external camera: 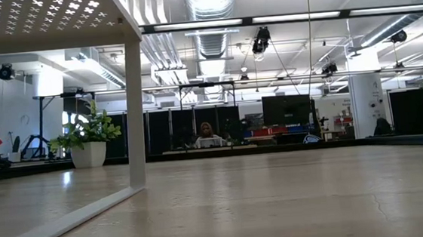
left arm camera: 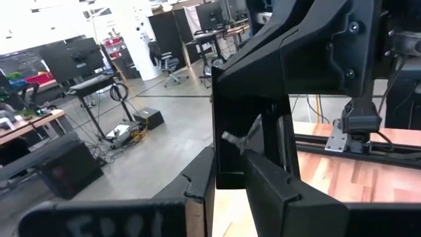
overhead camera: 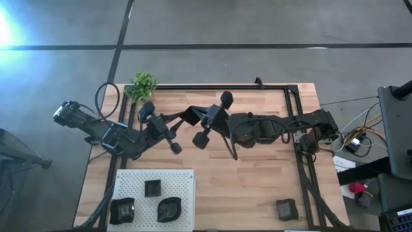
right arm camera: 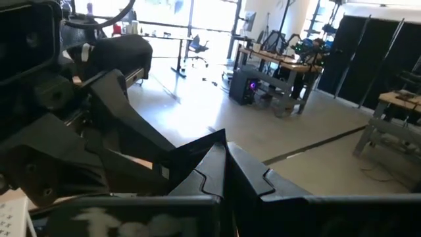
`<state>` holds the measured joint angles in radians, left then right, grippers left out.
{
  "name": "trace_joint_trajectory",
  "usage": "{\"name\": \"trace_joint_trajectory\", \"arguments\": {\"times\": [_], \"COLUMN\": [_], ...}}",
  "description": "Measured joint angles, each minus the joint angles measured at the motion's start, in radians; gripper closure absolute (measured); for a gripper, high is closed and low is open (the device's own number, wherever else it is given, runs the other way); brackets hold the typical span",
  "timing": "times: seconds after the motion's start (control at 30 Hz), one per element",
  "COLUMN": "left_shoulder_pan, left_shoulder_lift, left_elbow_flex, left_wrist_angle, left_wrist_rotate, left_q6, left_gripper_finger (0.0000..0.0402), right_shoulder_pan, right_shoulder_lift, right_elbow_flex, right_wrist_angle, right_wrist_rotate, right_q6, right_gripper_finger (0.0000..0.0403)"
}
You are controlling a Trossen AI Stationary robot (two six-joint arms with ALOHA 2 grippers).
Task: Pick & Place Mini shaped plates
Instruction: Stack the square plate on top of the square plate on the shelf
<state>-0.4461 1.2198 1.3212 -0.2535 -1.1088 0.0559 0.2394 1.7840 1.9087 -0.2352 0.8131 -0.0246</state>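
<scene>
The one small dark square plate (overhead camera: 286,209) off the white holed board (overhead camera: 180,177) sits at the table's near right edge, nearer the empty right gripper (overhead camera: 213,116), fingers together unlike the left gripper's (overhead camera: 158,127).

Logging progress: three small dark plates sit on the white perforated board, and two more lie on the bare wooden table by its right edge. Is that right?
Not quite. The high view shows three small dark plates on the white perforated board, but only one dark plate lies on the bare wooden table by its right edge.
</scene>
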Motion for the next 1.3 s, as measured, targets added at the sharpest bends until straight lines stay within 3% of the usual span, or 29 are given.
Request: {"name": "trace_joint_trajectory", "arguments": {"times": [0.13, 0.3, 0.67, 0.97, 1.2, 1.3], "left_shoulder_pan": [0.002, 0.006, 0.011, 0.011, 0.011, 0.011], "left_shoulder_lift": [0.001, 0.001, 0.001, -0.032, -0.087, -0.118], "left_elbow_flex": [0.000, 0.000, 0.002, 0.025, 0.027, 0.042], "left_wrist_angle": [-0.001, 0.000, -0.001, -0.047, -0.272, -0.403], "left_wrist_rotate": [-0.001, -0.019, -0.017, -0.005, 0.007, 0.101], "left_q6": [0.028, 0.029, 0.058, -0.035, -0.193, -0.282], "left_gripper_finger": [0.0342, 0.0393, 0.0401, 0.0401, 0.0401, 0.0401], "right_shoulder_pan": [0.000, 0.000, 0.000, 0.027, 0.101, 0.133], "right_shoulder_lift": [0.002, 0.003, 0.003, 0.003, 0.003, 0.003], "right_elbow_flex": [0.000, 0.000, 0.002, 0.077, 0.140, 0.158], "right_wrist_angle": [0.007, 0.008, 0.008, 0.010, 0.007, 0.004], "right_wrist_rotate": [0.001, 0.001, -0.003, -0.005, -0.005, -0.003], "right_q6": [-0.073, -0.064, -0.122, -0.028, -0.099, -0.135], "right_gripper_finger": [0.0395, 0.0395, 0.0388, 0.0308, 0.0259, 0.0249]}}
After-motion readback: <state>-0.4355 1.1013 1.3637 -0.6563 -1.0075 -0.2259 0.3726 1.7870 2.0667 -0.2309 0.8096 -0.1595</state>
